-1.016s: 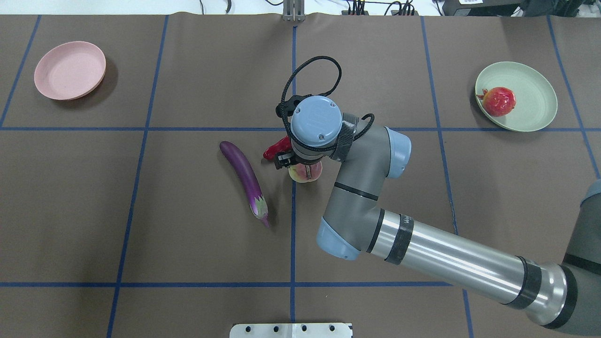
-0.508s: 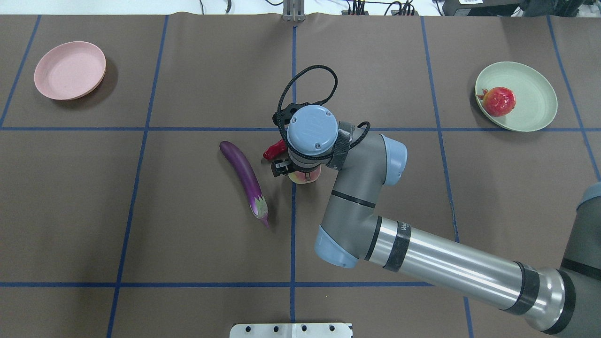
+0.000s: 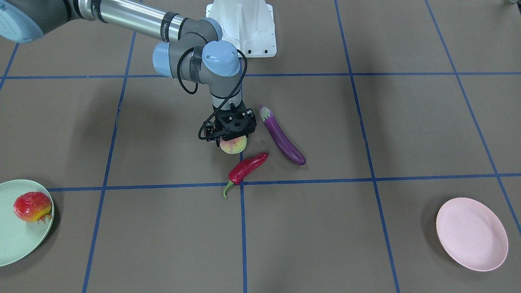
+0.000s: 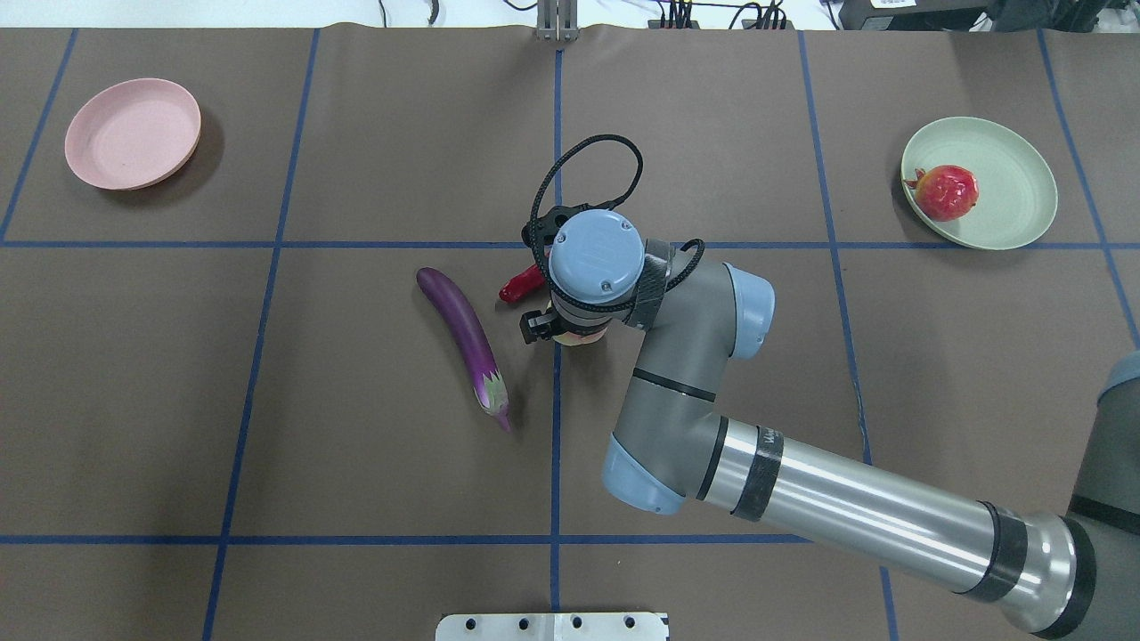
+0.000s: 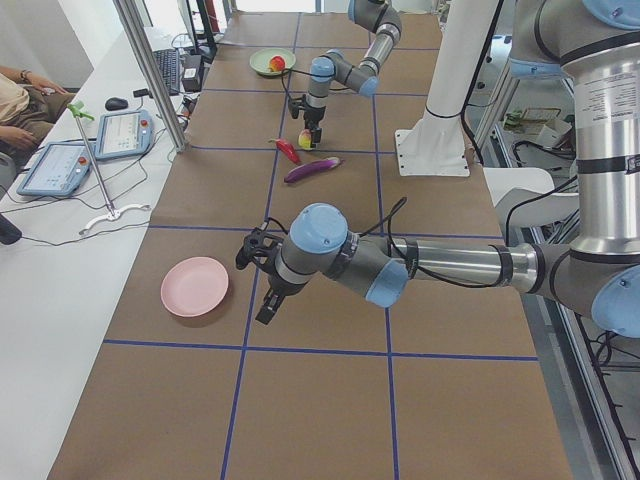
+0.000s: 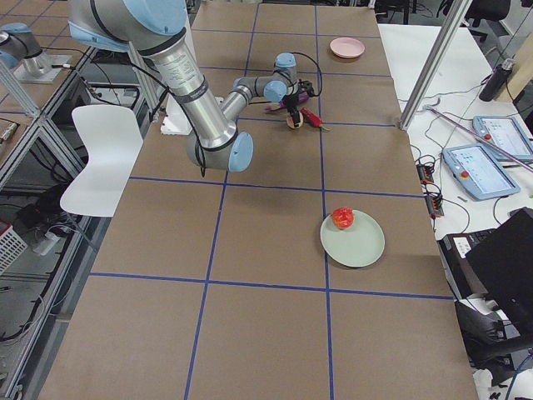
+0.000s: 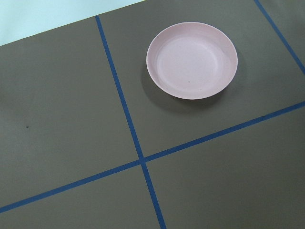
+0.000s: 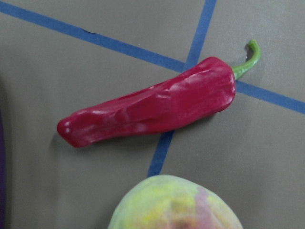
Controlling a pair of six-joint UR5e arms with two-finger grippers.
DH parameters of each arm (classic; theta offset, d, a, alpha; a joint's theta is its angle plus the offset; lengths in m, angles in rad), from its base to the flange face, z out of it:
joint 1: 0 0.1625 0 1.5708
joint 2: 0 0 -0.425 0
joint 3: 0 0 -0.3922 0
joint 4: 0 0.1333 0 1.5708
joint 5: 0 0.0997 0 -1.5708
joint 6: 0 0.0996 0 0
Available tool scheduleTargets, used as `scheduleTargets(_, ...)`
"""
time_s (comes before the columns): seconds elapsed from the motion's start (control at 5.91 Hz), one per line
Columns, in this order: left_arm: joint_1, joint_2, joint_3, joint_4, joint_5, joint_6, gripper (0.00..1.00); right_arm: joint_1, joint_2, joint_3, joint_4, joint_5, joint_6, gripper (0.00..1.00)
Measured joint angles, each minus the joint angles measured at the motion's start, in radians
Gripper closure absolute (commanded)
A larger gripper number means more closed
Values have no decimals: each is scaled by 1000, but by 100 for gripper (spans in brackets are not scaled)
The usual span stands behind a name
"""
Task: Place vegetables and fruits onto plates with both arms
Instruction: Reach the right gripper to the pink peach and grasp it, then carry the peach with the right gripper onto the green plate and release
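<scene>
Right hand [image 3: 232,141] hangs close over the peach [image 3: 234,147], chili pepper [image 3: 246,167] just beside.

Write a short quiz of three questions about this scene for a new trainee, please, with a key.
1. True or false: the pink plate holds nothing.
2. The pomegranate lies on: A) the pink plate B) the green plate C) no plate.
3. Which fruit is directly under the right gripper?
Key: 1 true; 2 B; 3 the peach.
</scene>
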Motion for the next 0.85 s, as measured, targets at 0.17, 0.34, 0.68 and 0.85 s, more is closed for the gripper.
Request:
scheduleTargets(0.17, 0, 0, 0, 0, 0, 0, 0, 1, -2, 3, 11, 2, -8, 100)
scheduleTargets(0.34, 0, 0, 0, 1, 0, 0, 0, 22, -2, 9, 34, 17, -21, 100)
scheduleTargets(0.68, 0, 0, 0, 1, 0, 0, 0, 219, -21, 25, 55, 201, -158, 100)
scheduleTargets(0.85, 0, 0, 0, 2, 0, 1, 0, 367, -56, 28, 56, 307, -321, 100)
